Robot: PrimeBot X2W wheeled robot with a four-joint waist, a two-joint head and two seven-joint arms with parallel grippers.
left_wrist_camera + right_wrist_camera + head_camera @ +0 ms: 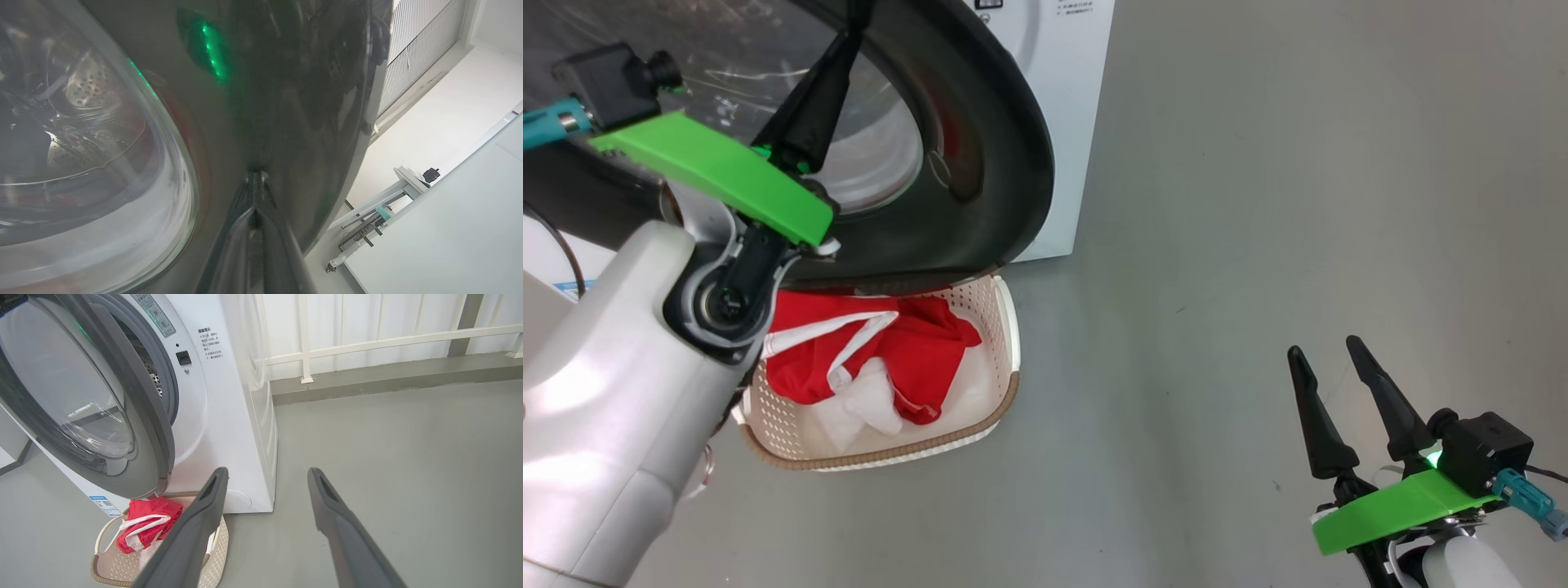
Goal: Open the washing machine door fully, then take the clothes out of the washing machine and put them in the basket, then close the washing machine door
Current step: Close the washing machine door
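Where door (1013,163) overhangs, basket (988,318) far edge hidden, clothes (931,343) partly behind left arm (605,367)

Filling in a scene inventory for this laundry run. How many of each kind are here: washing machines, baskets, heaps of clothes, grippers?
washing machine: 1
basket: 1
heap of red clothes: 1
grippers: 2 (left gripper, right gripper)
Total: 5
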